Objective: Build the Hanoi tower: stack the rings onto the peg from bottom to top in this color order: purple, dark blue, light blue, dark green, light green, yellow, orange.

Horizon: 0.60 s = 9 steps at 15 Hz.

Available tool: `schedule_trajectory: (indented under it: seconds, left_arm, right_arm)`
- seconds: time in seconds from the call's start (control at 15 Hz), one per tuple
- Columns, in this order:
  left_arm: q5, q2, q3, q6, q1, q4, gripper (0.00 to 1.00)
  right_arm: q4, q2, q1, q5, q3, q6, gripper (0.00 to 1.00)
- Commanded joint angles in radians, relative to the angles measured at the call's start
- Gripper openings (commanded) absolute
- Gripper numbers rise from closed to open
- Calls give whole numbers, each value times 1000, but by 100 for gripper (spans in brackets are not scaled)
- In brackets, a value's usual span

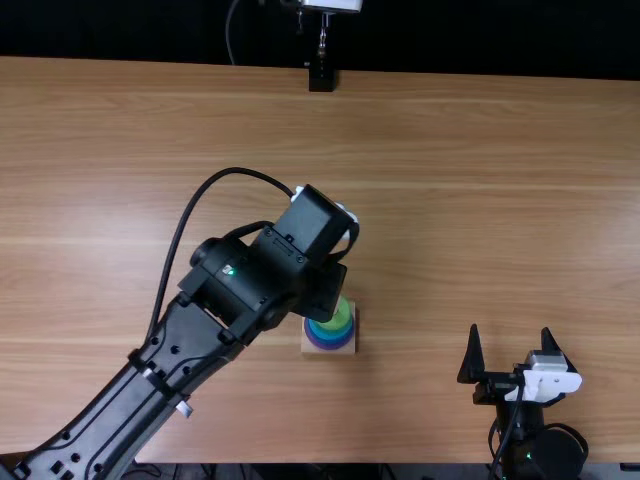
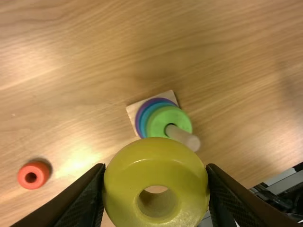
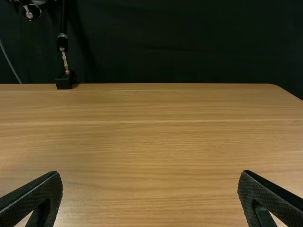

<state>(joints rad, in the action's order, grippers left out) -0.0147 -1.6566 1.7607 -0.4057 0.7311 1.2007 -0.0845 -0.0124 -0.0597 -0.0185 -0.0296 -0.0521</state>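
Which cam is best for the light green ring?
Left wrist view. Most of the light green ring is in sight there, with the peg coming up through its hole. The top view catches part of it on the stack; the left arm covers the rest.

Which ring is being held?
The yellow ring, gripped by the left end effector; the orange ring lies on the table, the others circle the peg.
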Motion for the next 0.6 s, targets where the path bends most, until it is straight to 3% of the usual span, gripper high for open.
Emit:
schedule_trajectory:
  seconds: [0.0,0.53]
  left_arm:
    - [-18,-45,31,-51,30,-4,0]
    - [-18,-155,97,-53,47,-4,0]
  right_arm:
    - [-1,12,-6,0,16,-1,100]
    - [-1,12,-6,0,16,-1,100]
